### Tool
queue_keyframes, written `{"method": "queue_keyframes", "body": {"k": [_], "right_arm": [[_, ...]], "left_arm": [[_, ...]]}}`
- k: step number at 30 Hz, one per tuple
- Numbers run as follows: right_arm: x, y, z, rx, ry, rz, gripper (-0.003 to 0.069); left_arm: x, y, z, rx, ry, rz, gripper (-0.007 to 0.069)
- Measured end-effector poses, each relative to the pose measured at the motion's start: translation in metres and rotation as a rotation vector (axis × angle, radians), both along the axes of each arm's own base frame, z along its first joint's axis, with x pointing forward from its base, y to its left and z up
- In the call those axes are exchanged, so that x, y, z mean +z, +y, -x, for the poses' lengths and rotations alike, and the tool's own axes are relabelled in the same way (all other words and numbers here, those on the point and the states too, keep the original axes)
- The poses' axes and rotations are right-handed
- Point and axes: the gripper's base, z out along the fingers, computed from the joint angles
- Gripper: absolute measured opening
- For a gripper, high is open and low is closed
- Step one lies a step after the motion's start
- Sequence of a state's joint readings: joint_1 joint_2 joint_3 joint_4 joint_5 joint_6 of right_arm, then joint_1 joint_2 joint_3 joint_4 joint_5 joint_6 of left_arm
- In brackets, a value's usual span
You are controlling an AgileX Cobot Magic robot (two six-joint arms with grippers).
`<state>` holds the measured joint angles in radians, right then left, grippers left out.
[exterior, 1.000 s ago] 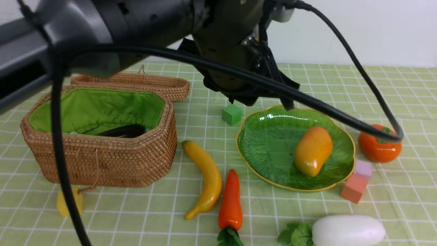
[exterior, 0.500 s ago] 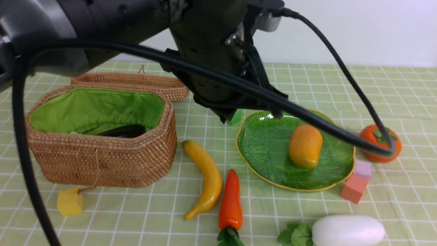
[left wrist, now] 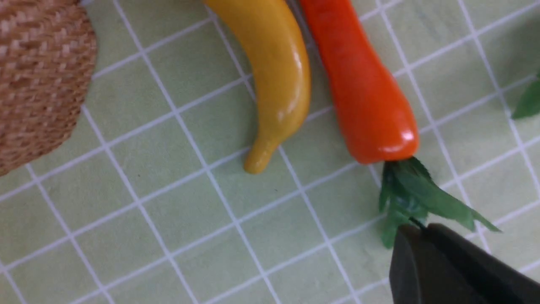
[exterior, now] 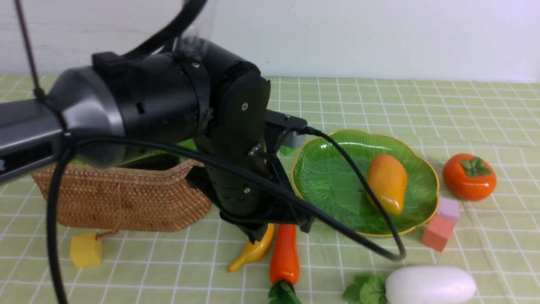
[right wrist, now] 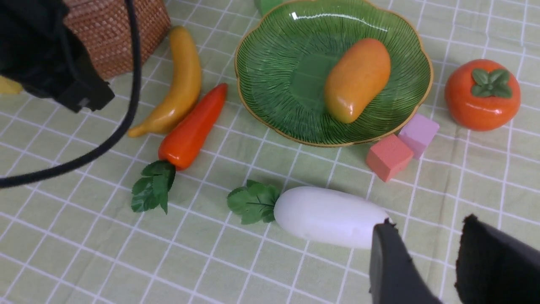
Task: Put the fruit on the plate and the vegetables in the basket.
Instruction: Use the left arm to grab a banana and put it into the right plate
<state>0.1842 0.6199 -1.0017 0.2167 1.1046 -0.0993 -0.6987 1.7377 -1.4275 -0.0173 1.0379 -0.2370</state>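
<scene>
Now the left pincer (left wrist: 415,228), fingers together, had moved lower, near the banana (left wrist: 282,84) and carrot (left wrist: 367,97); the right pincer (right wrist: 422,223) stood apart, so both still needed sorting.

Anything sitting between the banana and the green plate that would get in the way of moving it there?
Yes: the carrot lies on the cloth between the banana and the plate, alongside the banana's lower half. It lies low, so lifting over it would probably suffice.
</scene>
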Motion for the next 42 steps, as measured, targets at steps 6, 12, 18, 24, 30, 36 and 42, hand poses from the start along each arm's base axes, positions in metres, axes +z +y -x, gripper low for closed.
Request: {"method": "queue_keyframes", "body": {"k": [6,12,18,24,30,36,42], "right_arm": [[0.0,0.0,0.0,-0.001,-0.004,-0.001,0.0239],[0.001,0.0,0.0,-0.001,-0.007,-0.002,0.0239],[0.001,0.0,0.0,-0.001,-0.007,-0.002,0.0239],[0.001,0.0,0.0,-0.002,-0.008,-0.002,0.0239],[0.001,0.0,0.0,-0.002,-0.008,-0.002,0.0239],[0.001,0.0,0.0,-0.001,-0.007,-0.002,0.0239],[0.001,0.0,0.0,-0.001,-0.007,-0.002,0.0239]], "left_arm": [[-0.035,0.002,-0.023,-0.078,0.062,-0.008,0.007],[-0.054,-0.005,-0.034,-0.163,0.011,-0.017,0.0347],[-0.073,-0.005,-0.043,-0.19,-0.005,-0.079,0.0458],[-0.091,-0.004,-0.051,-0.221,-0.032,-0.143,0.0441],[-0.103,-0.009,-0.056,-0.214,-0.04,-0.123,0.0409],[-0.11,-0.01,-0.057,-0.167,-0.021,-0.118,0.0291],[-0.093,-0.005,-0.057,-0.143,-0.036,-0.152,0.0293]]}}
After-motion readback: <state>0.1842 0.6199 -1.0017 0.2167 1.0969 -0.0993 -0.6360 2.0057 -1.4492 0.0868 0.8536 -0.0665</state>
